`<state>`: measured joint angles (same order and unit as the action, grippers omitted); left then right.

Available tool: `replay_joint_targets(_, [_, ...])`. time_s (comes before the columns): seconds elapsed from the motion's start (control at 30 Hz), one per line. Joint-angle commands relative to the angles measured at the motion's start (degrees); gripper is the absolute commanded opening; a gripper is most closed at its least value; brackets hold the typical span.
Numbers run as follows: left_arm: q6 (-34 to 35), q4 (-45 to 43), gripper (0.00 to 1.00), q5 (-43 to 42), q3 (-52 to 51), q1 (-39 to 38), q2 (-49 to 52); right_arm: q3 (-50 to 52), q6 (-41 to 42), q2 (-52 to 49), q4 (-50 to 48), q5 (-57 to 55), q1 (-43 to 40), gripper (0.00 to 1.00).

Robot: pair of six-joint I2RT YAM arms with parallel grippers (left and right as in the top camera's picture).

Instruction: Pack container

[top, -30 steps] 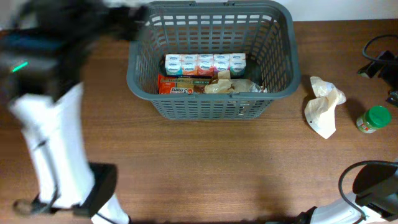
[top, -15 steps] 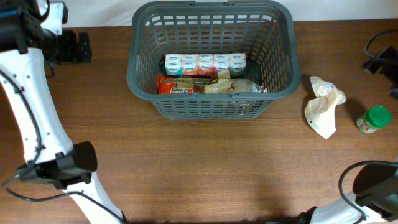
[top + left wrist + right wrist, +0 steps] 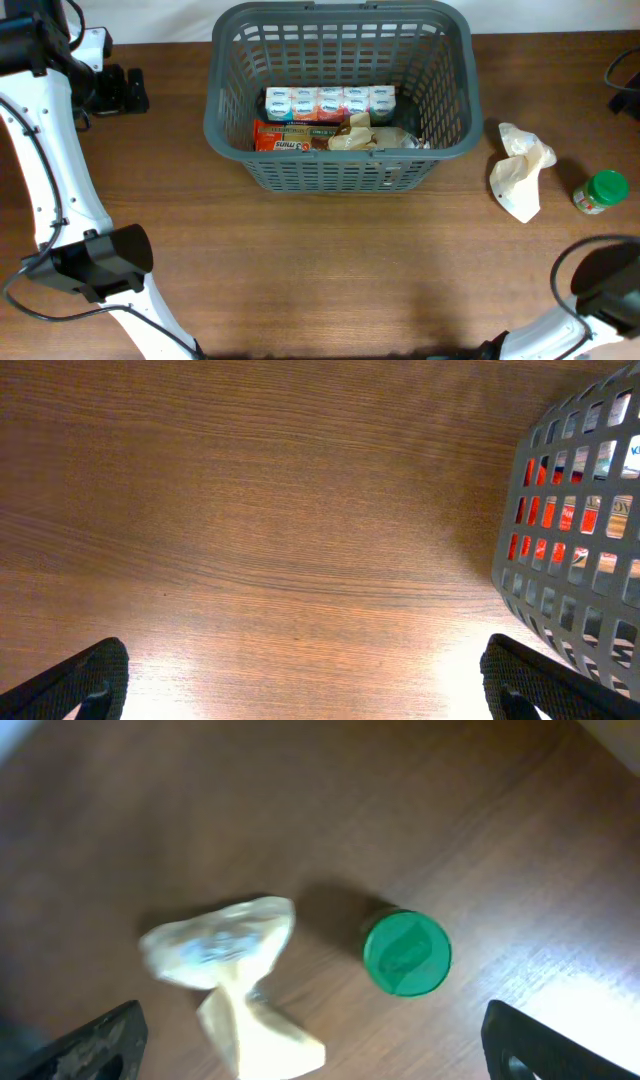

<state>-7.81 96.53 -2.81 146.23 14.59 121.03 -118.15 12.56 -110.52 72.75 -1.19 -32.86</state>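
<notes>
The dark grey slotted basket (image 3: 340, 30) stands at the table's far middle and holds a row of white tissue packs (image 3: 328, 101), an orange packet (image 3: 283, 136) and a crumpled bag. Its wall shows at the right of the left wrist view (image 3: 570, 510). My left gripper (image 3: 128, 88) is open and empty at the far left, over bare wood (image 3: 305, 695). My right gripper (image 3: 310, 1060) is open and empty above a crumpled pale bag (image 3: 235, 970) and a green-lidded jar (image 3: 405, 952). Only the edge of the right arm shows in the overhead view.
In the overhead view the pale bag (image 3: 520, 172) and the green-lidded jar (image 3: 601, 191) lie on the table to the right of the basket. Black cables run at the far right edge (image 3: 625, 80).
My left arm has swung away from the basket to the far left of the table. The right arm's gear has drawn further toward the right edge of the overhead view.
</notes>
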Motion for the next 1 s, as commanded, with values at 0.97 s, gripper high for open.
replay_joint_targets(0.97, [0.68, 0.15, 0.99, -0.42, -0.31, 0.20, 0.26, 6.25, 2.71, -17.27, -0.13, -6.40, -5.42, 0.99])
